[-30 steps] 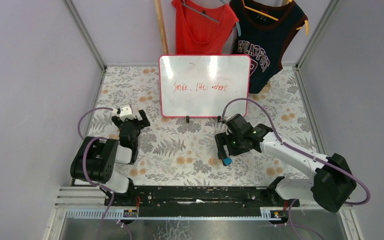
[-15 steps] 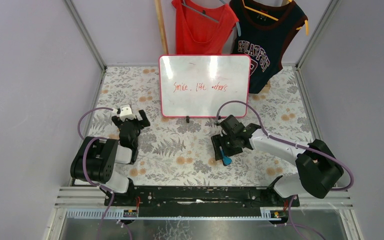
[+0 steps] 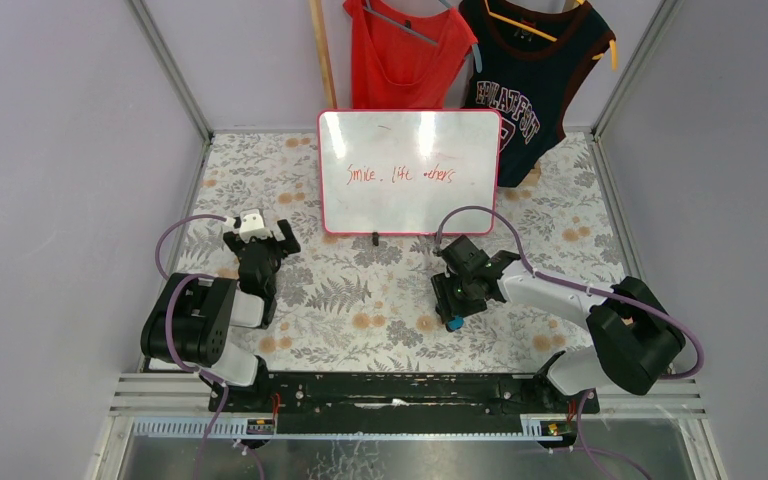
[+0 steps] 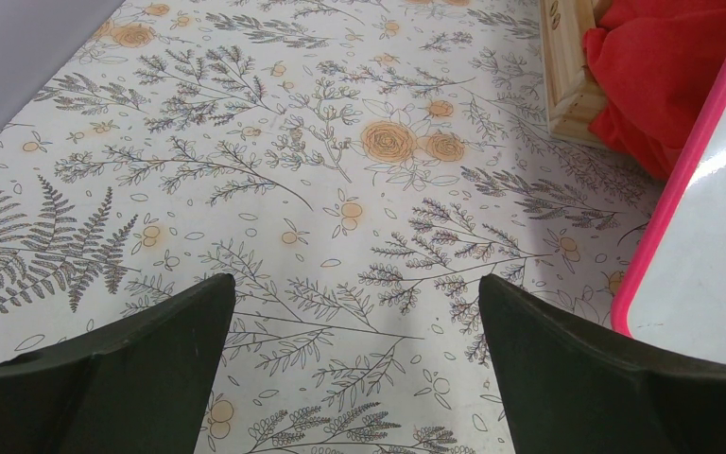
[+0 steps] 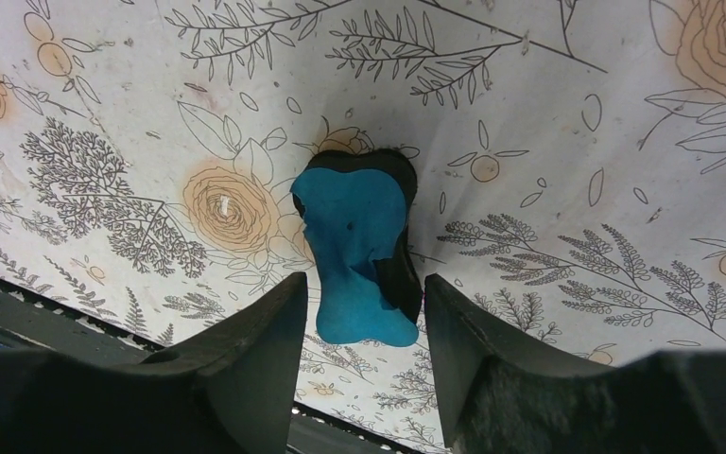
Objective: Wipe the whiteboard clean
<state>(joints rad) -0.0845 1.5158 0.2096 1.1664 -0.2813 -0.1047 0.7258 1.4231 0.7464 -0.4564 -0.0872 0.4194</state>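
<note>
Pink-framed glossy white rectangular whiteboard [image 3: 408,140] stands upright at the far middle of the floral-print table [image 3: 360,300], red writing on it. We observe the left gripper [image 4: 354,284] spread wide and empty near the board's edge. The right gripper [image 5: 364,281] straddles the small blue eraser [image 5: 350,218]; we cannot tell whether its fingers clamp it.

The whiteboard [image 3: 409,172] at the far middle of the table [image 3: 360,300], the eraser [image 3: 453,322] before it, slightly right.
</note>
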